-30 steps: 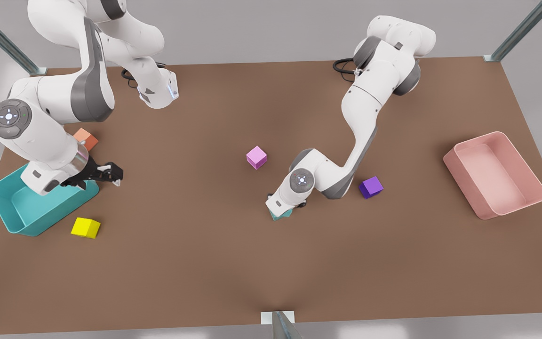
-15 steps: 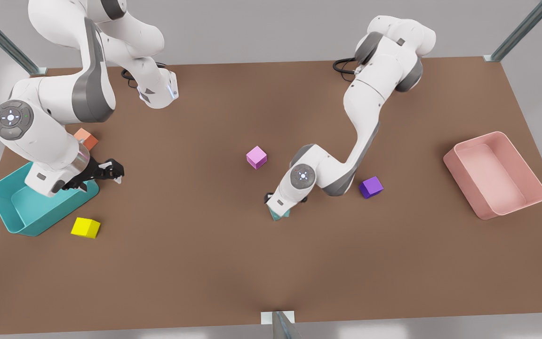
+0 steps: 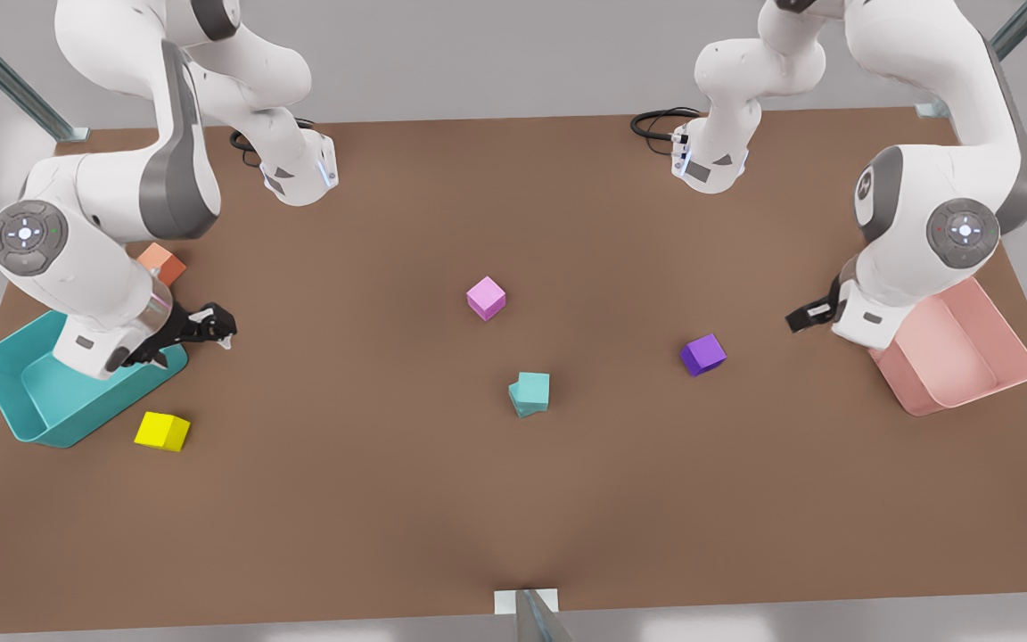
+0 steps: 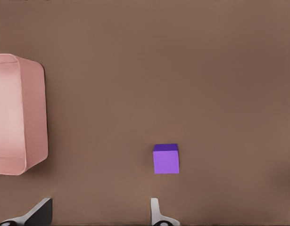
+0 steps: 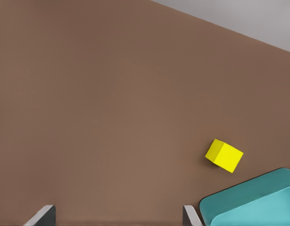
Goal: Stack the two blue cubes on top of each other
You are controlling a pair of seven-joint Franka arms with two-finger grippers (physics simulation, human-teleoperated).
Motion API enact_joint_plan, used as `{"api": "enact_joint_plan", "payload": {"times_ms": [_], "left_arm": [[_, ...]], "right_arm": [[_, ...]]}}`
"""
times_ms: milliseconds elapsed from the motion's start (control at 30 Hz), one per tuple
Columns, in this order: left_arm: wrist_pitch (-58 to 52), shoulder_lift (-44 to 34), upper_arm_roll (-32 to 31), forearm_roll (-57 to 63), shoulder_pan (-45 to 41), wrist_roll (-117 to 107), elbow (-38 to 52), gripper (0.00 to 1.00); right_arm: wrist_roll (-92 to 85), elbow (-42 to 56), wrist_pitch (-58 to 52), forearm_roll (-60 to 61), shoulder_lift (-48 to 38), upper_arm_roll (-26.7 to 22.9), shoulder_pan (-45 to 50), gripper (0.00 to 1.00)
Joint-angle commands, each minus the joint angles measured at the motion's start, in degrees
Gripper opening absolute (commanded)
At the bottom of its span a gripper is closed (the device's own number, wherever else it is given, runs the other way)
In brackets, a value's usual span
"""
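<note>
The two blue cubes stand near the table's middle, the upper cube (image 3: 533, 387) resting on the lower cube (image 3: 520, 407), slightly turned and offset from it. My left gripper (image 3: 806, 315) hovers open and empty at the front view's right, beside the pink bin, far from the stack; its fingertips (image 4: 155, 211) frame bare table in the left wrist view. My right gripper (image 3: 212, 325) waits open and empty at the front view's left, over the teal bin's edge; the right wrist view has it (image 5: 117, 215) above bare table.
A purple cube (image 3: 703, 354) (image 4: 166, 159) lies between the stack and the pink bin (image 3: 968, 374) (image 4: 35, 117). A pink cube (image 3: 486, 298) sits behind the stack. At the front view's left are the teal bin (image 3: 5, 392) (image 5: 229, 207), a yellow cube (image 3: 162, 431) (image 5: 224, 155) and an orange cube (image 3: 163, 263).
My left arm has drawn back from the cubes to the front view's right, up by the pink bin, uncovering the stacked pair. The right arm has barely shifted.
</note>
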Motion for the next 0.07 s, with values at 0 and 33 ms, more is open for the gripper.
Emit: {"api": "enact_joint_plan", "payload": {"times_ms": [0, 33], "left_arm": [[-2.55, -0.72, 0.15, -2.94, -0.49, 29.53, 0.1, 1.0], [-2.99, -0.63, 0.06, -3.03, -0.49, 29.53, 0.1, 1.0]], "right_arm": [[-2.76, 0.0, -0.62, 0.08, 0.07, -0.01, 0.16, 1.0], [-2.76, 0.0, -0.8, 0.0, 0.16, -0.01, 0.16, 1.0]]}}
